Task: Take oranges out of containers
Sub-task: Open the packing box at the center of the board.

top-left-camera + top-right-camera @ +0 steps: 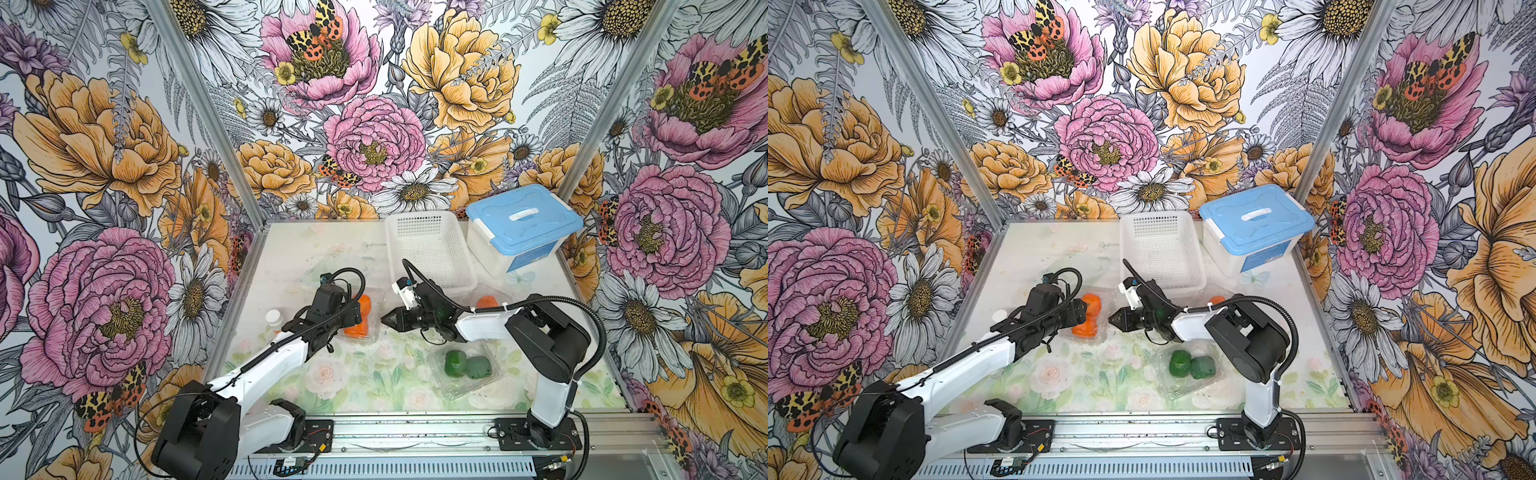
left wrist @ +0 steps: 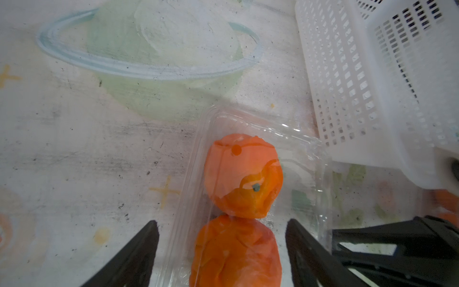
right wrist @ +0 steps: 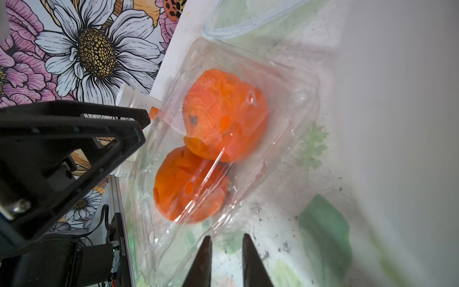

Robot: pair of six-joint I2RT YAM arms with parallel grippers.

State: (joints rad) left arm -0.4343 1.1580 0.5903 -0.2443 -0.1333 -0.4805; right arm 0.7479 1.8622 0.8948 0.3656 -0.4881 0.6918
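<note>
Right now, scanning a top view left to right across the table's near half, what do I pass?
White bottle → orange-fruit container → right gripper → green-fruit container. The white basket and blue-lidded tub sit farther back and overlap these sideways, so I leave them out.

White basket [image 1: 432, 249] stands just beside blue-lidded tub [image 1: 524, 224]; small bottle [image 1: 274, 318] well apart.

robot lab cell: aluminium rail [image 1: 415, 433], floral-print walls [image 1: 374, 124]
</note>
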